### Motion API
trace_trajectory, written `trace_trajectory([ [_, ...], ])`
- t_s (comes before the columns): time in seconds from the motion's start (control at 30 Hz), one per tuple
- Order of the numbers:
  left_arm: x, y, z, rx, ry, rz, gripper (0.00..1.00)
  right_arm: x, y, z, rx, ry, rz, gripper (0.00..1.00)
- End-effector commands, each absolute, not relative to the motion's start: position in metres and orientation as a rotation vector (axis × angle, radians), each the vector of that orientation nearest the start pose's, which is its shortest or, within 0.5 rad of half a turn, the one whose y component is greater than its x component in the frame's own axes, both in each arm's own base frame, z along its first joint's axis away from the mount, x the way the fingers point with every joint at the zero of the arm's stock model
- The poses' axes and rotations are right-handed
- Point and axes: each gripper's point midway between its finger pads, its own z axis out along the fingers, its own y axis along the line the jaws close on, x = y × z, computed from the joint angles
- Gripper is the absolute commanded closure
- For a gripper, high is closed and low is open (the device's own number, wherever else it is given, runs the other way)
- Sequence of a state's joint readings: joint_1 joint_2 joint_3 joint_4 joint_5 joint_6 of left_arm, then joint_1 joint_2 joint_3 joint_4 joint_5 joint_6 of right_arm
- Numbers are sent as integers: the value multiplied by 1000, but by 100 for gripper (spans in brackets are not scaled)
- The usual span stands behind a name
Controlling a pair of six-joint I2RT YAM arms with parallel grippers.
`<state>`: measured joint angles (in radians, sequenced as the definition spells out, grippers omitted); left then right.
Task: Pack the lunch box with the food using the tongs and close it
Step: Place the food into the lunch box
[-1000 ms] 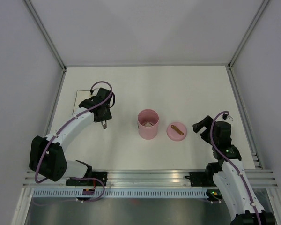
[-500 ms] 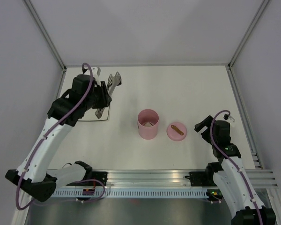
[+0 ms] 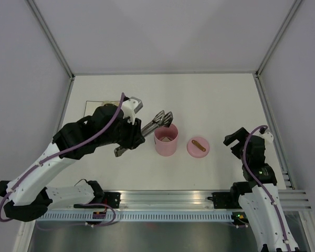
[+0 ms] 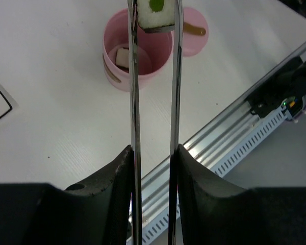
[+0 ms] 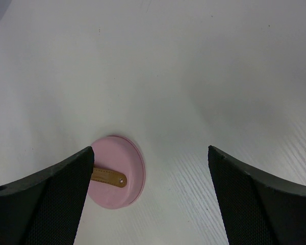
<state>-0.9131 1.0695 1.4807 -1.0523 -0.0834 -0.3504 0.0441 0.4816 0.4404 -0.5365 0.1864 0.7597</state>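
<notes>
The left gripper (image 4: 153, 153) pinches the tongs (image 4: 134, 102) partway along, squeezing them so their tips clamp a white, green-spotted piece of food (image 4: 154, 13). It hangs over the rim of the open lunch box (image 4: 153, 81), apparently for dropping beside a piece already inside (image 4: 123, 55). The right gripper (image 5: 150, 153), spread wide, hovers near the lid (image 5: 117, 158) lying on the tabletop (image 3: 210, 100) just beside the box, probably awaiting closing.

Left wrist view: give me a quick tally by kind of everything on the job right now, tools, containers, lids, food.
tongs: 1
lunch box: 1
lid: 1
food: 2, a green-spotted piece pinched in the tongs and a pale piece inside the lunch box
Total: 5
</notes>
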Motion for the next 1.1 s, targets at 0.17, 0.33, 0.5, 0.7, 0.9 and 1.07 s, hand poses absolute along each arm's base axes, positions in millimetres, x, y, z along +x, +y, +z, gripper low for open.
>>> trace_trajectory([
  [0.17, 132, -218, 284, 677, 2288, -621, 66, 220, 8, 127, 860, 1967, 292, 2],
  [0.33, 151, -218, 274, 672, 2289, -468, 66, 218, 7, 125, 853, 1984, 274, 2],
  [0.5, 166, -225, 267, 659, 2288, -398, 66, 216, 7, 126, 852, 1973, 284, 2],
  [0.7, 168, -236, 258, 677, 2308, -410, 66, 217, 5, 124, 851, 1965, 270, 2],
  [0.9, 169, -245, 261, 683, 2294, -451, 63, 218, 5, 121, 846, 1980, 262, 2],
  [1.07, 169, -249, 258, 700, 2303, -451, 62, 218, 5, 119, 843, 1980, 261, 2],
])
